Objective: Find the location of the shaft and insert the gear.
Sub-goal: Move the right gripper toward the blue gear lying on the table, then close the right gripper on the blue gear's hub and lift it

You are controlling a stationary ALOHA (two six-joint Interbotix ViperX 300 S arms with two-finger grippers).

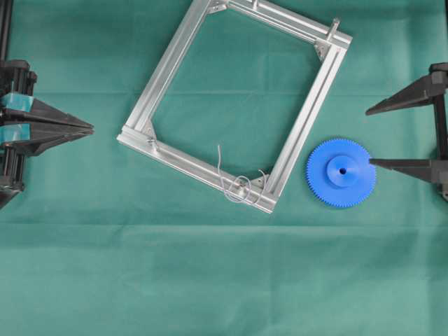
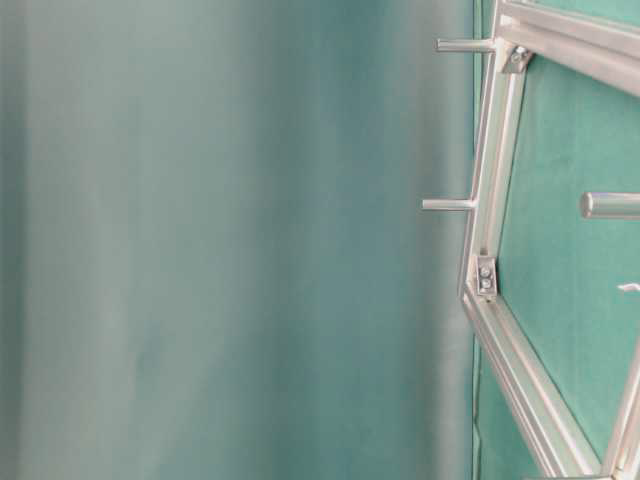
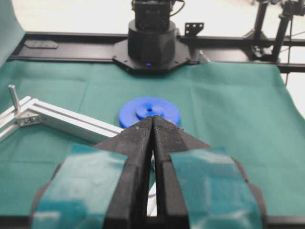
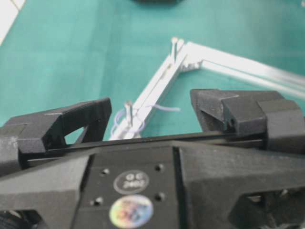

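Frame (image 1: 234, 105): square aluminium, lying flat toward the table's far edge; rigid, likely stays put under light pressure.
Gear (image 1: 341, 173): blue plastic, flat on the cloth just off the frame's near right corner; probably light, stiff, slippery-faced; best pinched across the toothed rim or raised hub.
Right end effector (image 1: 371, 136): spread wide, empty, one finger high above the gear's rim.
Left end effector (image 3: 152, 125): closed, empty, by the left edge.
Shaft (image 1: 242, 186): thin upright pin, wire-looped, on the frame's near rail; needs square alignment.

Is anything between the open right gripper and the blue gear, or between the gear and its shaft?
Nothing blocks the right gripper from the gear. Toward the shaft, only the frame's rail lies between; thin wire curls around it.
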